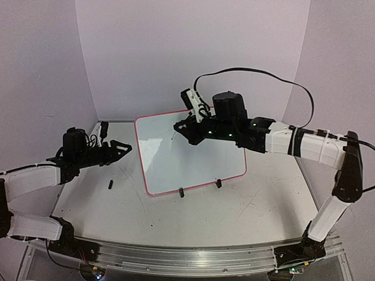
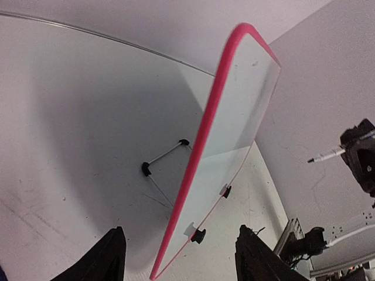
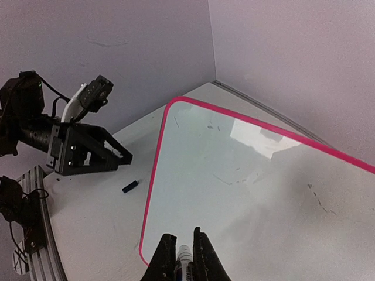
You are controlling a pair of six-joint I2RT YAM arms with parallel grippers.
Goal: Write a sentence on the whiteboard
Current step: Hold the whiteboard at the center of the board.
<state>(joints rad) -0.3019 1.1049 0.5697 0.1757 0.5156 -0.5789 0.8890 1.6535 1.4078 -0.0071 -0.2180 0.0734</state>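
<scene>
1. step in hand, by judgement: start of the writing, with marker poised at the board and no legible words yet on the whiteboard (image 1: 193, 155), only faint smudges and short stray marks.
2. whiteboard location: middle of the table (image 1: 263, 205), standing on its long edge and leaning back, propped on a wire stand with two black clip feet (image 1: 218, 183) at the bottom edge, red-pink frame all round.
3. right gripper (image 1: 177, 126): fingers together, clamped on a white marker (image 3: 184, 256), hovering in front of the upper part of the board face, left of centre; tip contact with the surface impossible to tell.
4. left gripper (image 1: 126, 146): fingers wide apart, holding nothing and touching nothing, just beside the board's left edge at about mid height; frame edge visible between the fingers in the left wrist view.
5. small black cap-like piece (image 1: 110, 185) lying on the table near the left gripper, apart from the board.
6. next move, by judgement: calls for setting the marker tip lightly on the glossy face and pulling steady strokes from left to right, and likely for the left gripper to close on or brace the frame.
7. likely risk: light board resting on a wire stand, prone to sliding or tipping back under too much tip pressure.
</scene>
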